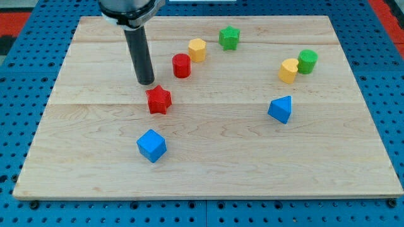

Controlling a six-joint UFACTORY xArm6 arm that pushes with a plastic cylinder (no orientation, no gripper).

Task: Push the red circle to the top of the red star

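Red circle (182, 65) = short upright cylinder, flat round face up, axis vertical, so no clear pointing dir or long axis along the table (208, 170). It sits in the upper-left-centre part of the wooden table, up and to the view's right of the red star (159, 99), w/ a clear gap between them, not touching. Red star lies flat, points out sideways, just below and right of my tip (146, 82). My tip is the lower end of a dark upright rod (139, 53) coming down from the view's top; tip looks v. close to the star's upper-left edge, can't tell if touching. Tip is left of and slightly lower than the red circle, apart from it. No claw on this rig, just the rod, so nothing to call apart, together or clamped. Around: yellow hexagon-ish block (197, 49) just up-right of the red circle, near, looks barely apart. Green star-ish block (230, 38) further up-right, near the table's top edge. Space directly above the star, between tip and circle, has only bare wood. On the view's right, well apart: yellow heart-shaped block (288, 70) touching or nearly touching green circle (307, 61); blue triangle-ish block (280, 109) below them. Blue cube (151, 145) below the red star, twd the view's bottom, apart. No containers; every block sits straight on the table. Blue pegboard (25, 63) surrounds the table.
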